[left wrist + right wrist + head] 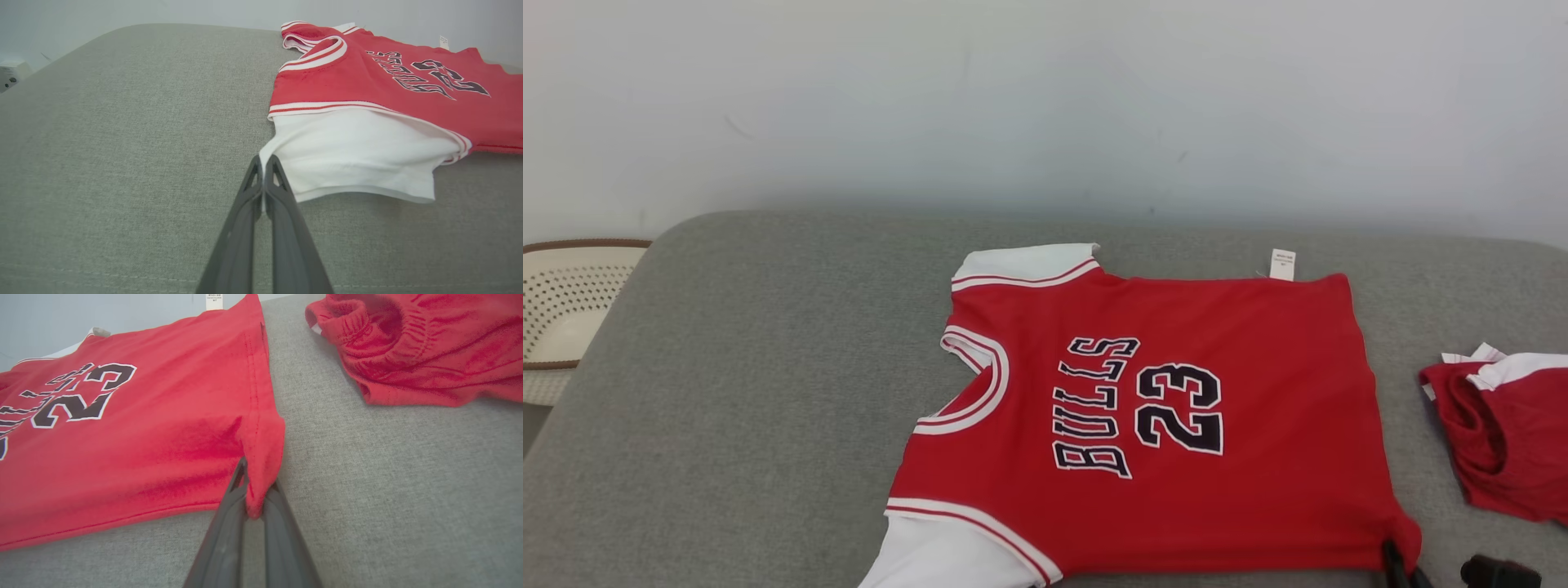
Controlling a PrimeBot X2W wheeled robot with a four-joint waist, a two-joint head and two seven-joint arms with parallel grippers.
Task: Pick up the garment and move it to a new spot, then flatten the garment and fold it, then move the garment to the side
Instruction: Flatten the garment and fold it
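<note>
Dark fingers of the right gripper (255, 486) are pressed together on the near hem corner (263, 457) of the garment (1258, 343), and a fold of red cloth is bunched between their tips. That corner is drawn up slightly from the grey padded surface (752, 367). The left gripper (264, 161) is closed just as tightly on the outer corner of the near white sleeve (359, 155), with a thin strip of white fabric showing between its fingers.

Between the two pinched corners the garment lies spread flat, print side up, a red jersey lettered BULLS 23. Its neckline points to the robot's left and its hem to the right. It sits a little right of the surface's middle. The far sleeve lies flat at the back edge, and a small white label (1282, 264) sticks out from the far hem corner.

Near the hem, on the robot's right but apart from it, lies a second red piece of clothing (1511, 441) with a gathered elastic edge, crumpled. A perforated cream basket (564, 310) stands off the surface's left end, and a pale wall (1045, 98) rises behind.
</note>
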